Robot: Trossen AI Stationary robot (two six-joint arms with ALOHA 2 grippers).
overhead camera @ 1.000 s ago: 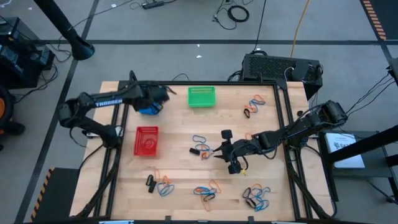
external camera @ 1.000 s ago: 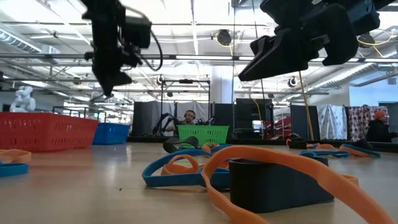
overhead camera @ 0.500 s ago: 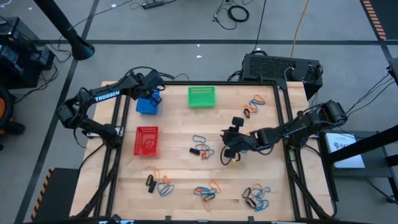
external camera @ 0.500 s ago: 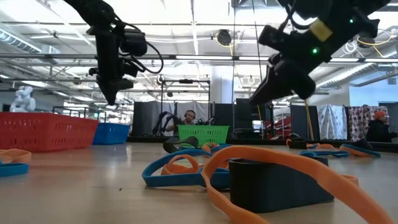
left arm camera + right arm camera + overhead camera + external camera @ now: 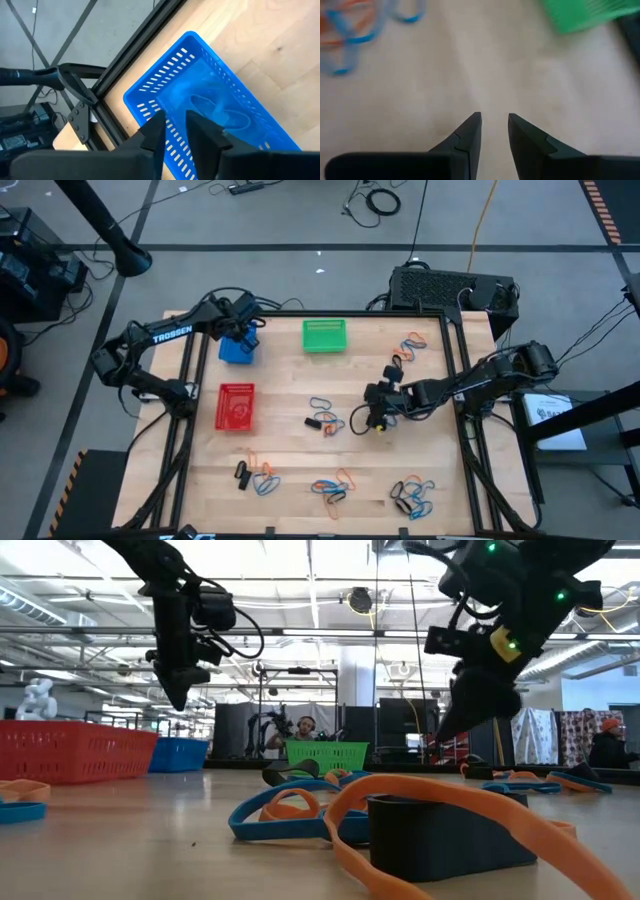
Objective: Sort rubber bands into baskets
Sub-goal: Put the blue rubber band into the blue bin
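Note:
My left gripper hangs open over the blue basket at the table's far left, nothing between its fingers. Blue rubber bands lie on that basket's floor. My right gripper stands open above bare wood right of centre, pointing down and toward the green basket. The red basket sits at the left. Loose rubber bands lie in heaps: centre, far right, and along the near edge.
A black frame rail runs along the table's left side and another along its right. In the low view an orange band over a black block and a blue band lie close to the camera. A black box stands beyond the far right corner.
My left gripper has swung from over the blue basket's middle toward the far edge, uncovering the basket, and then held still. My right gripper has moved toward the table's far edge and a little down, rolling and tipping its fingers further downward.

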